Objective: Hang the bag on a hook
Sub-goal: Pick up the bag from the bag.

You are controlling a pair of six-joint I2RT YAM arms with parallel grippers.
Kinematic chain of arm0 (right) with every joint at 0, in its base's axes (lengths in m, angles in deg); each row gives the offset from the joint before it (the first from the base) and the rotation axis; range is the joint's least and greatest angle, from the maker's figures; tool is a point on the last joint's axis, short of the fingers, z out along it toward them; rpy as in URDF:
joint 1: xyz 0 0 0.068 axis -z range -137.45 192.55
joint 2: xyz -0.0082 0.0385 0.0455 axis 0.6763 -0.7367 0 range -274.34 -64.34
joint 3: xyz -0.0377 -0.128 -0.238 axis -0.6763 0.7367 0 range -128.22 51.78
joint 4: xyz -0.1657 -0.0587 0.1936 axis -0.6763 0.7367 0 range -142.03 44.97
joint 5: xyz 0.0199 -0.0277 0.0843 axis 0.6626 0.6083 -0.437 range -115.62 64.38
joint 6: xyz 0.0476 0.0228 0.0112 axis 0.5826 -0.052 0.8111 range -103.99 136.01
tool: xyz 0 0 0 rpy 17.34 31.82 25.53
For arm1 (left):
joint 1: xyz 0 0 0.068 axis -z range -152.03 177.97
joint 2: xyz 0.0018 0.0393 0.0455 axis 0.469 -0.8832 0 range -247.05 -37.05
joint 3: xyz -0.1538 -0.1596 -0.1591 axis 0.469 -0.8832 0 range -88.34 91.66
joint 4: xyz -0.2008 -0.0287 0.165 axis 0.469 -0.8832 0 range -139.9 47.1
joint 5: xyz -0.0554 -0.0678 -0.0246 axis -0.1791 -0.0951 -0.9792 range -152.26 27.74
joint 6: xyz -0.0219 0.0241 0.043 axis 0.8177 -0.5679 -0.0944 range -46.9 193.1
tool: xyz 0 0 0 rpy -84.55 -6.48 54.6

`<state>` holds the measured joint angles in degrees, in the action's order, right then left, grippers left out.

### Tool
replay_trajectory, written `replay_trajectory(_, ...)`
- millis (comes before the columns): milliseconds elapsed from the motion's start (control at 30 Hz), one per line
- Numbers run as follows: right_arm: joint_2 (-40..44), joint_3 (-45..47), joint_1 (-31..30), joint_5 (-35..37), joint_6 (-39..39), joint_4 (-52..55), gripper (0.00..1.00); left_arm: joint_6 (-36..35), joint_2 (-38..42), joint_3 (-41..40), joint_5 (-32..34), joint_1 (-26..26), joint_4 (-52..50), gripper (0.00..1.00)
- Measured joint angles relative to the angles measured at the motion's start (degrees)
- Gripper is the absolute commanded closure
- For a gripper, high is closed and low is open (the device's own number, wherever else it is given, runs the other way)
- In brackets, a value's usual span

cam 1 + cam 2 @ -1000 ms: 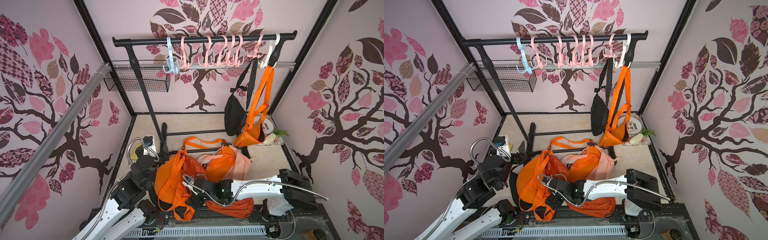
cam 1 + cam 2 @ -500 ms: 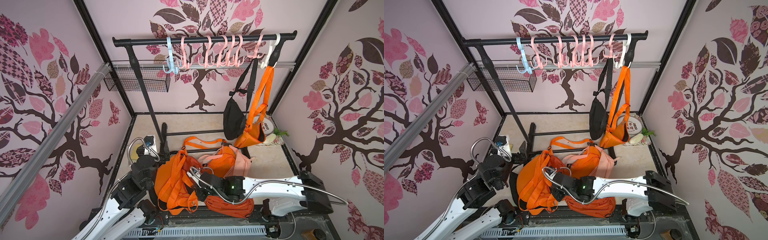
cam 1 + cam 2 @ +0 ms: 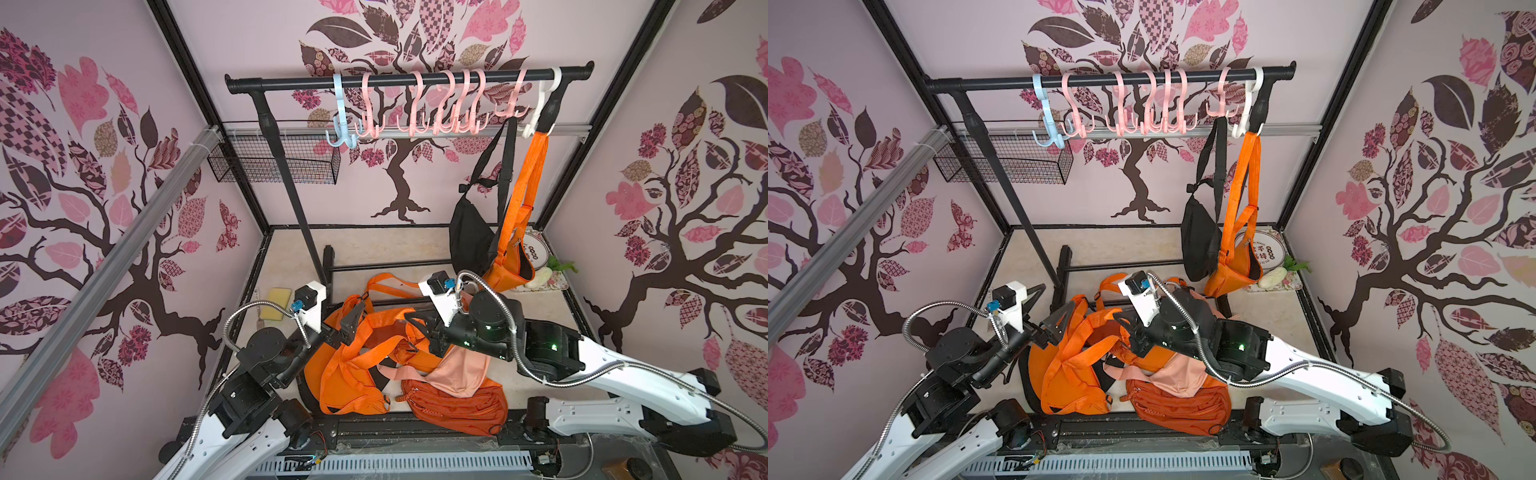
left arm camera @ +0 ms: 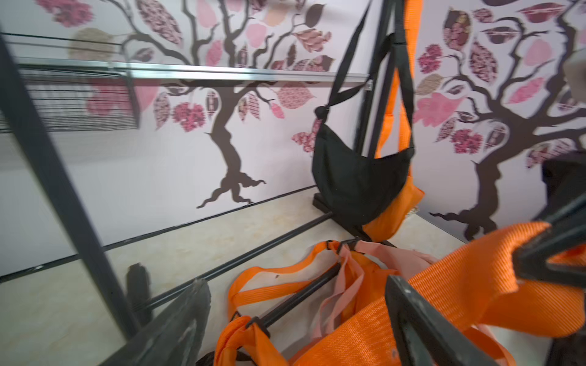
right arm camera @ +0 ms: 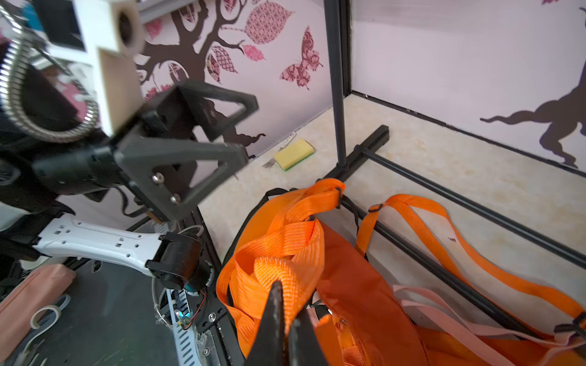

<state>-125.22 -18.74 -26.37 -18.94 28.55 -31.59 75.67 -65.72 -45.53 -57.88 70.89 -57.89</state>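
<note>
The bright orange bag point(image 3: 349, 386) lies on the floor at the front, in both top views. My right gripper point(image 5: 287, 301) is shut on a fold of its wide orange strap point(image 5: 285, 250) and holds it raised above the pile. The same gripper point(image 3: 411, 332) is just right of my left gripper point(image 3: 345, 309), which is open. In the left wrist view the strap point(image 4: 459, 285) runs up past one of its fingers point(image 4: 412, 317). Several pink hooks point(image 3: 436, 108) and a blue hook point(image 3: 340, 124) hang empty on the black rail point(image 3: 291, 85).
A black bag point(image 3: 469, 237) and an orange bag point(image 3: 511, 270) hang at the rail's right end. A dark orange bag point(image 3: 453, 407) and a pink bag point(image 3: 461, 370) lie under my right arm. The rack's floor bars point(image 5: 444, 275) cross beneath the bags. A yellow sponge point(image 5: 293, 153) lies nearby.
My right gripper has shut on the orange strap. It has risen and moved back to the right, pulling the strap up. The left arm has moved in over the bags.
</note>
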Motion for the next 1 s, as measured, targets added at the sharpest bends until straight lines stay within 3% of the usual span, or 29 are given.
replay_trajectory(233,0.5,-8.3,0.0,-3.5,-3.8,4.2,1.00,-1.8,-12.0,6.0,-15.2,0.2,-1.5,0.13)
replay_trajectory(533,0.5,-15.5,0.0,-2.6,-6.8,9.4,1.00,-0.7,-9.9,7.2,-23.5,0.2,-0.5,0.12)
replay_trajectory(1000,-0.6,-17.0,0.0,-9.3,-6.3,12.0,1.00,4.6,-20.4,7.9,-33.9,0.6,6.8,0.13)
